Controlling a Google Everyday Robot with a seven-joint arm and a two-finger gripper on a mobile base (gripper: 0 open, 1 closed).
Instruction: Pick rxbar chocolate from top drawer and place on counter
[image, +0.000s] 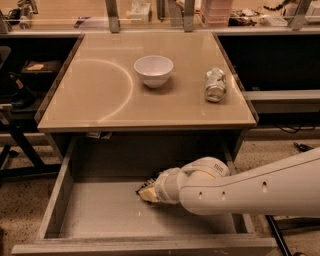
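Observation:
The top drawer (100, 215) is pulled open below the counter (100, 95), its grey bottom bare on the left. My gripper (146, 193) reaches down into the drawer near its middle, tip pointing left, low over the drawer floor. The white arm (250, 187) comes in from the right and covers the drawer's right part. A small dark sliver (143, 187) shows at the gripper's tip; I cannot tell whether it is the rxbar chocolate, which is otherwise hidden.
On the counter stand a white bowl (153, 70) and a silvery-white can (215, 84) lying on its side at the right. Dark shelving and cables flank the table. A rail with posts runs along the back.

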